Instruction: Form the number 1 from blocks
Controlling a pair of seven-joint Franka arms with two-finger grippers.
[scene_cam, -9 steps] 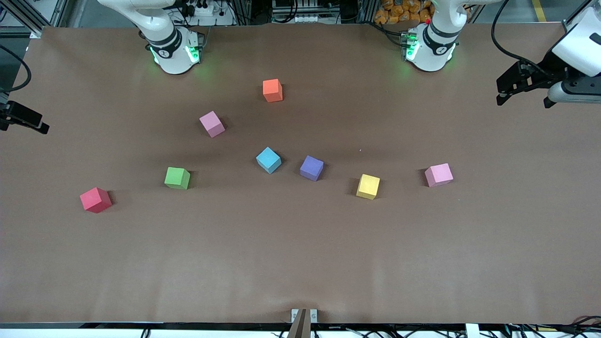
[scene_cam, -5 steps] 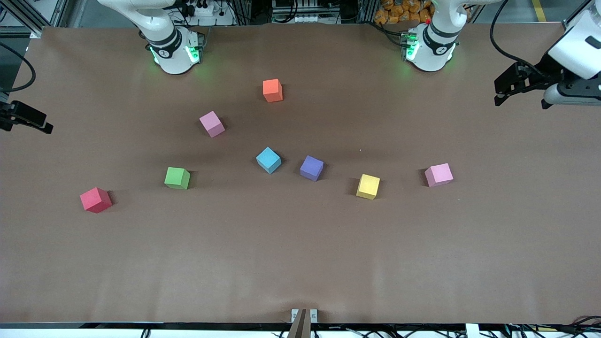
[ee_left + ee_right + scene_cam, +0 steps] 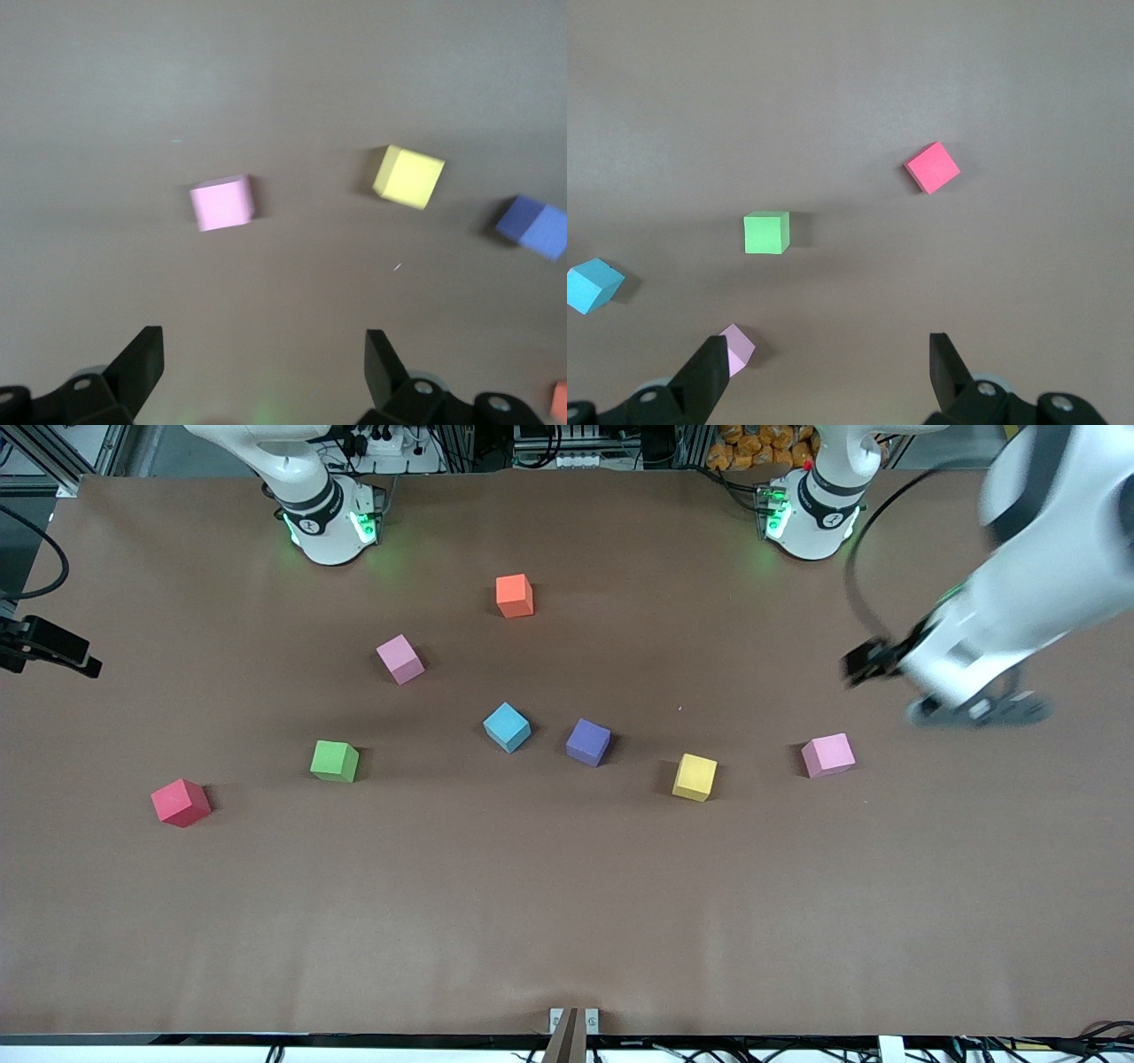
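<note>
My brown paper-covered table (image 3: 567,921) shows no numeral: by my reading, none of the arranging is done and all of it is left.

My left arm reaches out over bare table at its own end. My left gripper (image 3: 263,350) hangs there with fingers spread wide and nothing between them, at about 1 o'clock from the nearest small matte pink cube (image 3: 828,755). I judge the yellow cube to be my first pick. My right arm waits, with my right gripper (image 3: 830,354) over the table edge at its own end, fingers likewise apart and empty.

The blocks lie scattered, none touching another. The matte orange cube (image 3: 515,595) sits at 12 o'clock of the group. A second pink cube (image 3: 400,659) lies at 10 o'clock from the light blue cube (image 3: 507,727). The purple cube (image 3: 588,742) is just beside the blue one at 3 o'clock. The green cube (image 3: 334,762) lies at the blue one's 9 o'clock. The yellow cube (image 3: 695,777) and the red cube (image 3: 181,802) lie there too.
</note>
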